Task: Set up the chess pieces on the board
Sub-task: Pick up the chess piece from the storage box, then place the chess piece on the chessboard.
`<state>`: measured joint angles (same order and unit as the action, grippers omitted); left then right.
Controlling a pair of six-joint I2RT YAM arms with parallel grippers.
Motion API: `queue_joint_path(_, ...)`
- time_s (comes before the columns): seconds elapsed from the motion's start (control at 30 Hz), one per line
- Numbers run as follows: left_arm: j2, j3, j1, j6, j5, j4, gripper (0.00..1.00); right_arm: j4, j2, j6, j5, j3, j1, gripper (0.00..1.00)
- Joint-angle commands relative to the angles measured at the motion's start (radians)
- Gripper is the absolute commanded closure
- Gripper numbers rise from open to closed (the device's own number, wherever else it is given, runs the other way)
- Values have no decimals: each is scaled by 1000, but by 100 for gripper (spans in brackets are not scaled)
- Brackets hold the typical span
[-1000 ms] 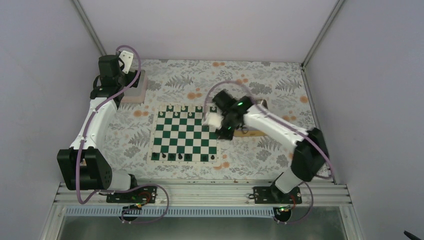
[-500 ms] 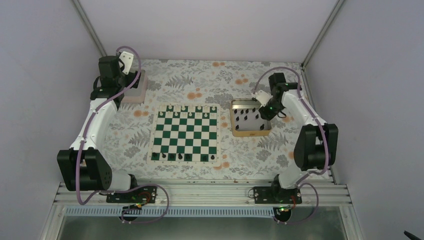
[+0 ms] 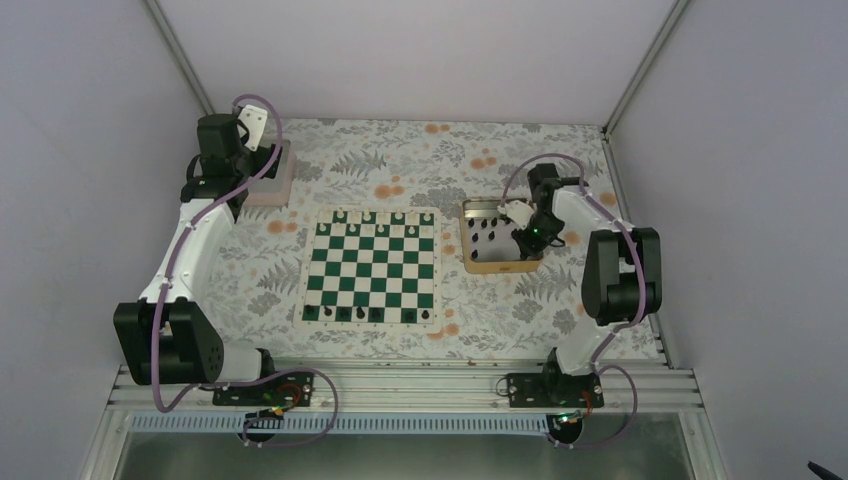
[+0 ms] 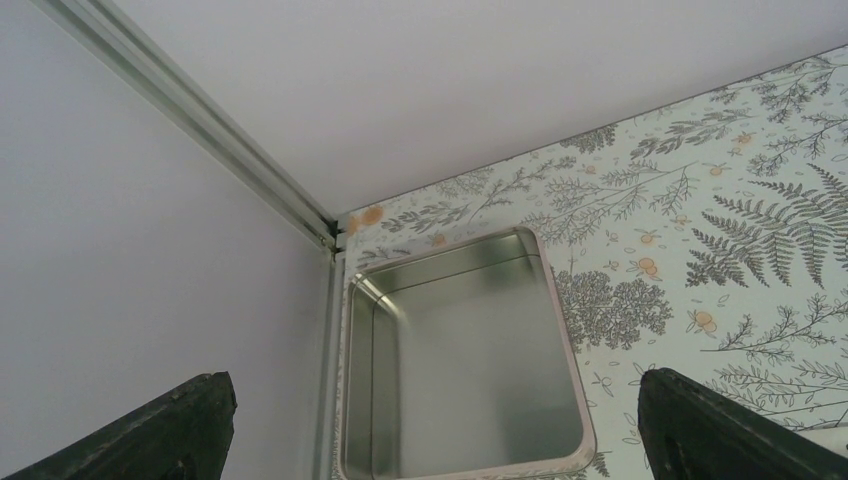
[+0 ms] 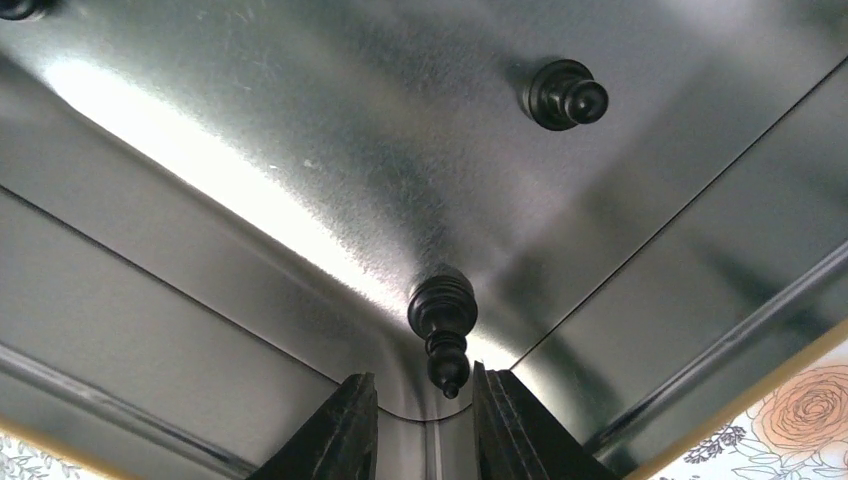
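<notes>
Right gripper (image 5: 425, 388) is hanging inside the gold-rimmed tray (image 3: 500, 268), just right of the board (image 3: 370, 262). Its jaws are standing narrowly apart, straddling the tip of one black chess piece (image 5: 441, 310) without clamping it. Left gripper (image 4: 432, 400) is hovering over the pale square tray (image 4: 470, 380) off the board's far-left corner, jaws gaping wide. Other chess pieces (image 3: 360, 314) are sitting along the board's near row.
</notes>
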<state>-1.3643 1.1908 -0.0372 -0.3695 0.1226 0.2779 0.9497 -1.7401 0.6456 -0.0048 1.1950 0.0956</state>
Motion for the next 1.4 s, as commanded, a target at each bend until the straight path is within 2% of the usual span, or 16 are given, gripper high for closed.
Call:
queue_joint_path(0.0,21,-5,-6,12,-13,-9,0,-36,-7,4,36,-14,-8,72)
queue_joint_path(0.4,28,-6,-7,5,-4,-8,0,-58,-45,8,28,-11,-8,73)
queue_joint_path(0.7,22,1,-7,6,-2,-7,0,-35,-21,20,-18,20,-7,86)
queue_joint_path(0.87,21,4,-7,6,0,-7,0,42,44,11,-12,93,31,90)
queue_joint_path(0.97,19,9,-7,3,5,-7,0,106,68,-8,3,151,102,90)
queue_joint_path(1.1,15,19,-7,1,5,-5,0,179,120,-43,-18,246,260,89)
queue_joint_path(1.37,7,28,-7,6,-2,-2,0,220,67,-84,-117,358,603,89)
